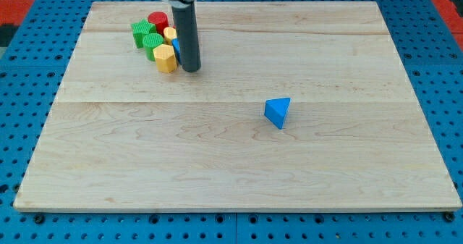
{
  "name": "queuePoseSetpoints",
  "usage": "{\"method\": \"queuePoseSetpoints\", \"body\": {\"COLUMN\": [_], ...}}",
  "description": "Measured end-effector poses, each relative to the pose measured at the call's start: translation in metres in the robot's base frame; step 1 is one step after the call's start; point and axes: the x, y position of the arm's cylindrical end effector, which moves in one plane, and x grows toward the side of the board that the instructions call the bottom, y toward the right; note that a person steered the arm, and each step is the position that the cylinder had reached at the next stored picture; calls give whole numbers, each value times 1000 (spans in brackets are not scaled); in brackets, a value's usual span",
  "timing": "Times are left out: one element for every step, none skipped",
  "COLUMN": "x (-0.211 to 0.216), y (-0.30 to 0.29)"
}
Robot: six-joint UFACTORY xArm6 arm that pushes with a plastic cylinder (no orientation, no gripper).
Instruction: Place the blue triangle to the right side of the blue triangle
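Camera view shows a cluster at upper left: green blocks (147, 38), a red cylinder (158, 19) and yellow blocks (166, 57), with my tip (190, 69) touching its right edge; no claw is fitted, nothing is held. Blue triangle (278, 112) lies alone, well apart toward the view's lower right, on the wooden surface (217, 171) over blue pegboard (22, 92).
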Motion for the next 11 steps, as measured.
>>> {"method": "queuePoseSetpoints", "body": {"x": [14, 52, 107, 107, 103, 66, 28, 9, -13, -28, -51], "y": [123, 223, 224, 125, 96, 93, 118, 104, 74, 125, 147]}}
